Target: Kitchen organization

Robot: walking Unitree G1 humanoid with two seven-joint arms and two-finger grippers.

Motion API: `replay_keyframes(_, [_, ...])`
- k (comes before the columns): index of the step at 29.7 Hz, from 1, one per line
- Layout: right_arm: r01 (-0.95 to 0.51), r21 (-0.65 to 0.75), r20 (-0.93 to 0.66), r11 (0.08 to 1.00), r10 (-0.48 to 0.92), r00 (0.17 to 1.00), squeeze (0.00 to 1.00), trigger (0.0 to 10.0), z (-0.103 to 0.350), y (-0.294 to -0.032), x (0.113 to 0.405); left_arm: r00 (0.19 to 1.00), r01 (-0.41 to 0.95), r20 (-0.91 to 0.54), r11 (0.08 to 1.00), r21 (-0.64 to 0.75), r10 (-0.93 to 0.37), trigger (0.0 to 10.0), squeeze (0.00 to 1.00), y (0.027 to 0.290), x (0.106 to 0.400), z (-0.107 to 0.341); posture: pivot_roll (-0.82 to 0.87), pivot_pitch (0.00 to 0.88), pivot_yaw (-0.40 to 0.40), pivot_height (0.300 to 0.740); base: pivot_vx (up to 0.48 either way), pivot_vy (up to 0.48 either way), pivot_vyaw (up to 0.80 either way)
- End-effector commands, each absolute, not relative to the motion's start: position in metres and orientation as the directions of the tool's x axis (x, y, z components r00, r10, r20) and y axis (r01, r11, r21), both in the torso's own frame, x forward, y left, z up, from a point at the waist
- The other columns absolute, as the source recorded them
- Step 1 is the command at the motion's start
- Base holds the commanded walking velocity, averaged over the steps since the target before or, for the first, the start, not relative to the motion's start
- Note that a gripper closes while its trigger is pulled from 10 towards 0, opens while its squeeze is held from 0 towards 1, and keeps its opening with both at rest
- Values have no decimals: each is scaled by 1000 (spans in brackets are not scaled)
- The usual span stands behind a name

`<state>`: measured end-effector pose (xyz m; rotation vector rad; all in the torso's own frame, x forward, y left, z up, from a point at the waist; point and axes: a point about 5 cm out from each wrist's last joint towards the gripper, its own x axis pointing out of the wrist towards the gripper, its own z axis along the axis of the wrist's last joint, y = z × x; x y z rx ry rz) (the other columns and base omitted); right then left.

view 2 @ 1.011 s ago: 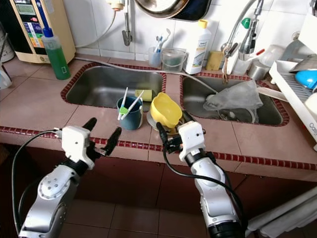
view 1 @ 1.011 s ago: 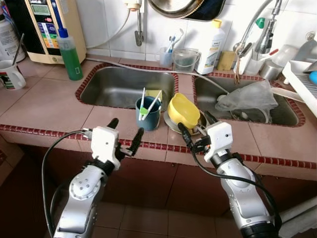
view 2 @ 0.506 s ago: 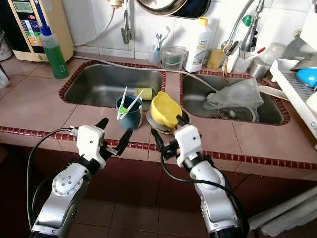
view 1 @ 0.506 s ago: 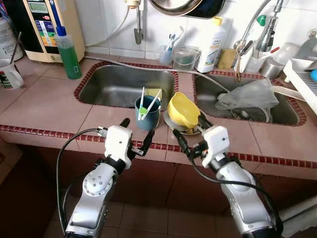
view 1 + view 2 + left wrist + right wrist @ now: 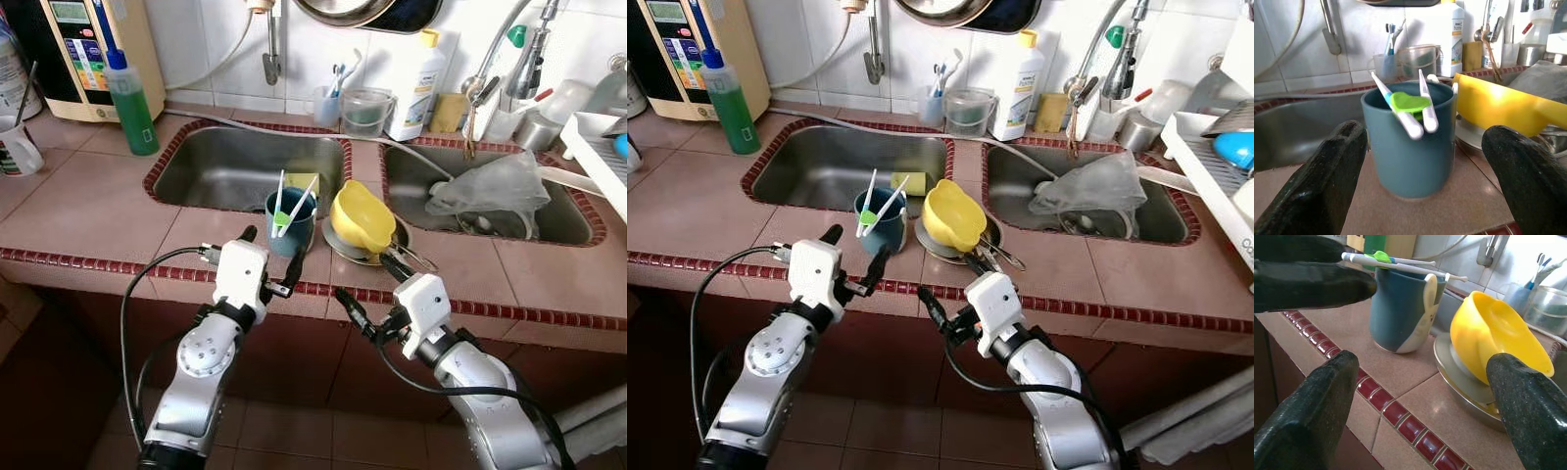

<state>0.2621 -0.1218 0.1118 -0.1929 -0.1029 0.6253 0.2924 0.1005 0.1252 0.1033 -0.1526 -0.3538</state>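
**Both grippers open, lined up on the mug and bowl at the counter edge**

Left gripper [image 5: 268, 262] is hovering at the front edge of the counter [image 5: 88, 206], fingers spread wide, holding nothing. In the left wrist view the blue mug [image 5: 1409, 138] is sitting framed between the two fingers [image 5: 1320, 183], not touching either. Mug is standing upright on the strip of counter between the two sinks, with two white utensils joined by a green piece [image 5: 1409, 104] leaning out of it.

Right gripper [image 5: 370, 293] is hanging just above and in front of the red tile trim [image 5: 509, 311], fingers also apart, gripping nothing. Its wrist view is looking across at the yellow bowl [image 5: 1498, 340], which is lying tilted on a metal plate [image 5: 1469, 390], just beside the mug.

Clear plastic bag is draping over the right sink. Green bottle [image 5: 130, 93] is standing at the back left.

Versus 1 s ago: left gripper has been closing in toward the mug. Right gripper has been backing off, from beside the plate to out past the counter edge. Mug, bowl and plate are staying put.
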Motion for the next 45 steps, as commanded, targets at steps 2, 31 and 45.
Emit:
replay_keyframes(2, [-582, -214, 40, 785, 602, 797, 0, 10000, 116, -119, 259, 928, 323, 143, 935, 146, -343, 10000, 0, 95, 296, 127, -76, 35, -19, 740, 0, 0, 0])
replay_keyframes(31, [-613, -192, 23, 766, 628, 778, 0, 10000, 119, -113, 250, 913, 318, 197, 926, 203, -356, 10000, 0, 69, 311, 136, -92, 35, -11, 740, 0, 0, 0])
replay_keyframes(45, [-602, -189, 29, 776, 617, 786, 0, 10000, 120, -112, 250, 930, 259, 199, 936, 239, -308, 10000, 0, 72, 318, 137, -96, 38, -2, 740, 0, 0, 0])
